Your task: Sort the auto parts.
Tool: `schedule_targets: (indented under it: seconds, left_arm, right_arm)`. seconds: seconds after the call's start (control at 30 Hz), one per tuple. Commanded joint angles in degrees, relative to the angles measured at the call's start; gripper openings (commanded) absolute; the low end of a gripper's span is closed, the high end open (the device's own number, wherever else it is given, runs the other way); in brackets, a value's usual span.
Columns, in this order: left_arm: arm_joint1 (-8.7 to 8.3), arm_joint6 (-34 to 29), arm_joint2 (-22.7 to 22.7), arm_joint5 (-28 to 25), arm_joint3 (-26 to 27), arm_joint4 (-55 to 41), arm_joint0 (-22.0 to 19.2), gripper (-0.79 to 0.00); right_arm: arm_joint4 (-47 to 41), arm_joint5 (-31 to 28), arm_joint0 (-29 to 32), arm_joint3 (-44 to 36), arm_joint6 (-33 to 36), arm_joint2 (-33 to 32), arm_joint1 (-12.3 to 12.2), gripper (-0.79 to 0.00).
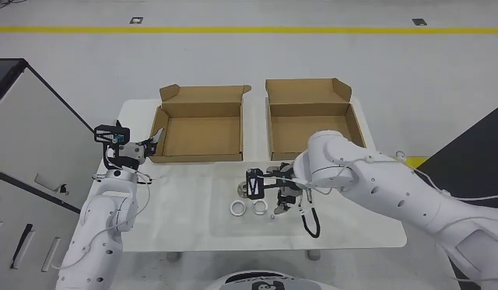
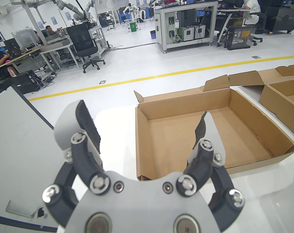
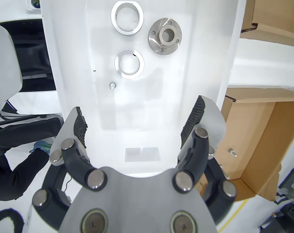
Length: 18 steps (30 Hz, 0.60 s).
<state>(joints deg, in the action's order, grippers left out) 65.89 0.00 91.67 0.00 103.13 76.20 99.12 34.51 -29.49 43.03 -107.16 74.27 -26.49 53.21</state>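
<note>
Two silver rings point(image 3: 127, 16) point(image 3: 129, 63), a round flange with bolt holes point(image 3: 164, 36) and a small bolt point(image 3: 112, 85) lie in a translucent tray on the white table. In the top view the rings point(image 1: 236, 207) point(image 1: 257, 207) and the flange point(image 1: 243, 189) sit near the front middle. My right gripper point(image 3: 139, 112) point(image 1: 274, 190) is open and holds nothing, hovering a short way from the bolt. My left gripper point(image 2: 144, 120) point(image 1: 152, 144) is open too, at the left box's point(image 2: 210, 132) outer corner.
Two open cardboard boxes stand side by side at the back of the table point(image 1: 194, 212): the left box point(image 1: 198, 127) and the right box point(image 1: 311, 123). A small bolt point(image 3: 232, 152) lies in the box point(image 3: 258, 134) beside my right gripper.
</note>
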Motion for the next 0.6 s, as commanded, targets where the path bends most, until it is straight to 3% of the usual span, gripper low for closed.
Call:
schedule_targets:
  seconds: [0.0,0.37,0.57]
  left_arm:
    - [0.0,0.0,0.0,0.0,0.0,0.0,0.0,0.0]
    - [0.0,0.0,0.0,0.0,0.0,0.0,0.0,0.0]
    - [0.0,0.0,0.0,0.0,0.0,0.0,0.0,0.0]
  right_arm:
    - [-0.03,0.03,0.01,-0.01,0.01,-0.01,-0.01,0.0]
    - [0.98,0.41,0.61,-0.12,-1.17,0.2,0.05,0.0]
    - [2.79,1.03,-0.2,-1.04,0.71,2.16,1.23,0.0]
